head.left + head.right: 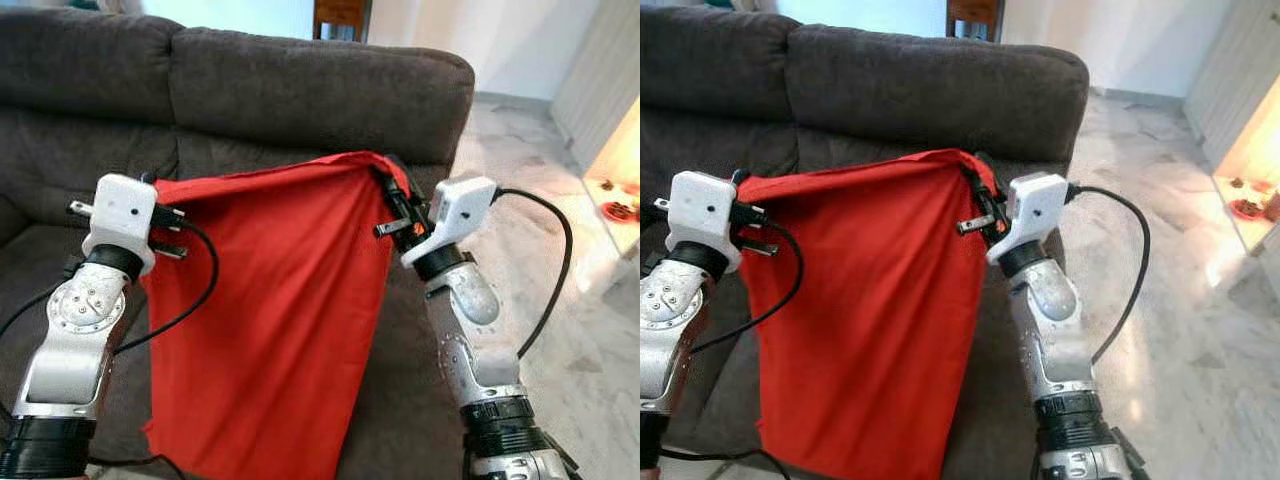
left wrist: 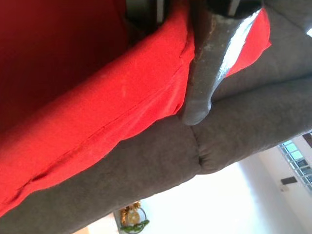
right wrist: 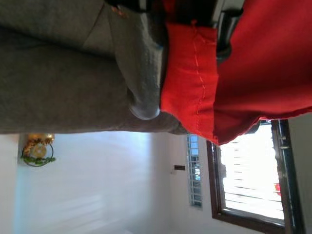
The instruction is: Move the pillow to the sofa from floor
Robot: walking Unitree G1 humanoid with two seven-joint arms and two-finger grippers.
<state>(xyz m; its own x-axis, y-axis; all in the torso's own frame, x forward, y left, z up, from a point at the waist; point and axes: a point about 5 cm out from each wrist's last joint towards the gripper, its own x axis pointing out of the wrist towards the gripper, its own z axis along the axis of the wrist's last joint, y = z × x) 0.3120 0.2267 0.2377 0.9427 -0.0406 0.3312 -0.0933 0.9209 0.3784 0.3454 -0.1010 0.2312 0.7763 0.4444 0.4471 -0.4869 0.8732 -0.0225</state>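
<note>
A red pillow (image 1: 270, 320) hangs upright in front of a dark grey sofa (image 1: 300, 90). The left gripper (image 1: 160, 200) and right gripper (image 1: 392, 205) each clamp one top corner, holding it up.

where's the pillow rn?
In the eye views the red pillow hangs centre frame in front of the grey sofa, held by its top corners between the left gripper and right gripper.
</note>
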